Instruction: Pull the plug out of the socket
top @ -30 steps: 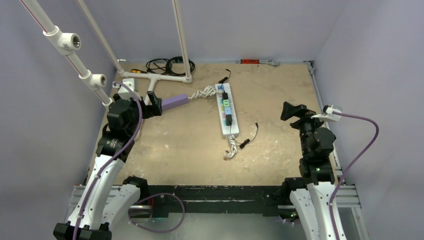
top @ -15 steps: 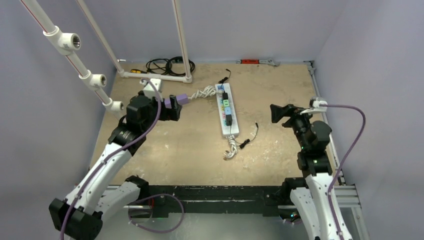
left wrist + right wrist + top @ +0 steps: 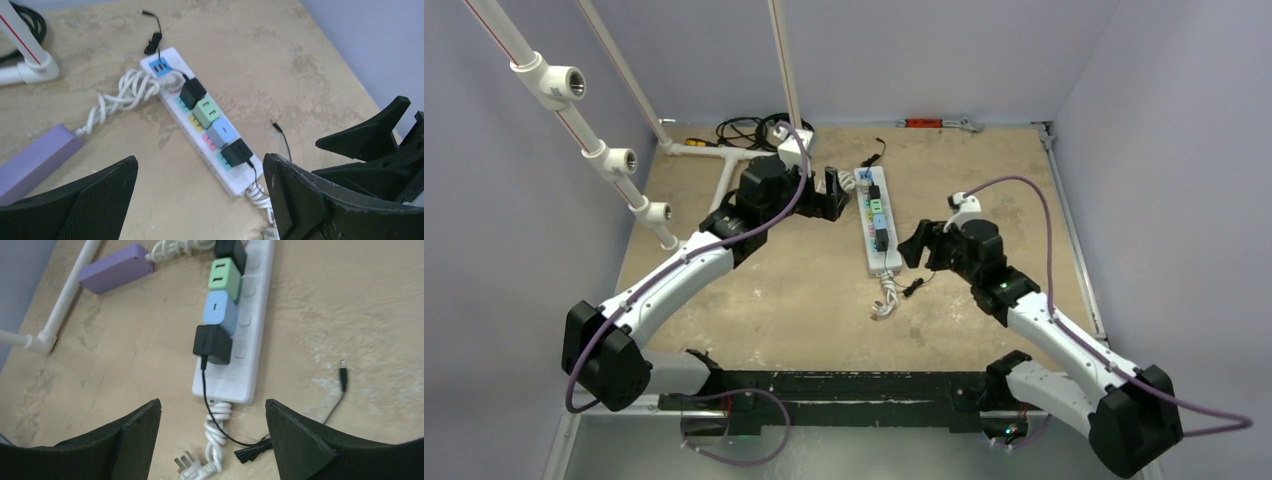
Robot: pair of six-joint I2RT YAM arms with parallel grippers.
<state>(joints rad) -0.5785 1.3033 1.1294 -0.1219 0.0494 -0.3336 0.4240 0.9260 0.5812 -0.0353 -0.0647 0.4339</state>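
**Both pincers spread wide above the socket, mid-worktop**
The socket (image 3: 883, 228) lies flat on the worktop (image 3: 774, 290) between the left pincer (image 3: 200, 162) and the right pincer (image 3: 212, 405); neither pinches anything. One strip carries five plugs: two black, one green, one blue, one white. The near black plug (image 3: 212, 344) looks stiff, smooth and cube-shaped, so grip it across its flat sides. The light strip would likely lift unless pinned.

Hand (image 3: 212, 407) spread wide — black plug (image 3: 212, 344) in socket (image 3: 250, 355).
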